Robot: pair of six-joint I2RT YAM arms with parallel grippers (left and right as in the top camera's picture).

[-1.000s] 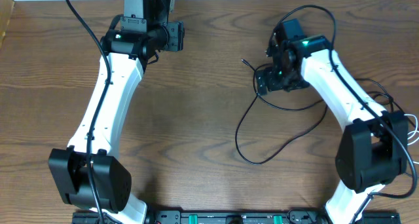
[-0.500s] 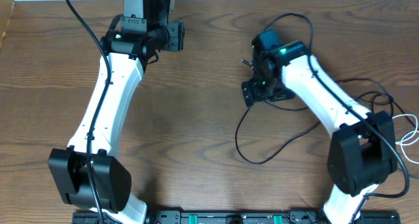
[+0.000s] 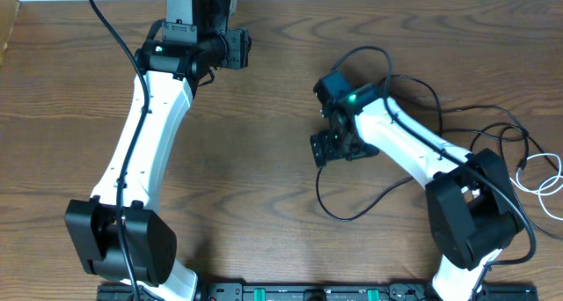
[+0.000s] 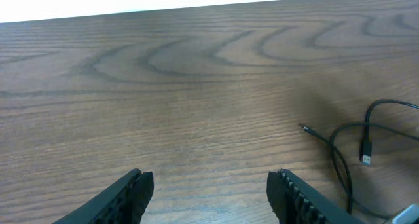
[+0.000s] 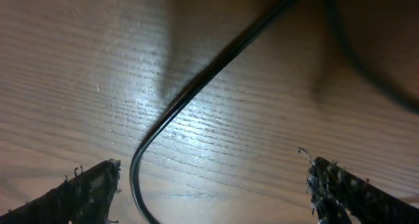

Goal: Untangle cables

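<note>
- The right claw (image 5: 213,185) is open wide and holds nothing. A thin black bendy cable (image 5: 196,93) lies on the brown wooden bench (image 5: 294,119) between its fingers.
- This cable makes a loop near the middle of the bench. More black cables (image 3: 501,129) and a thin white cable (image 3: 544,182) lie by the right edge.
- It looks light, soft and slippy, so pinch it low, at the bend.
- The left claw (image 4: 209,191) is open and empty, near the far edge.

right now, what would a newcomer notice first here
The right tool hangs open low over a black cable mid-table, the cord curving beneath it. A white cable lies looped at the right edge, and the left tool hangs open at the far left, holding nothing.
</note>
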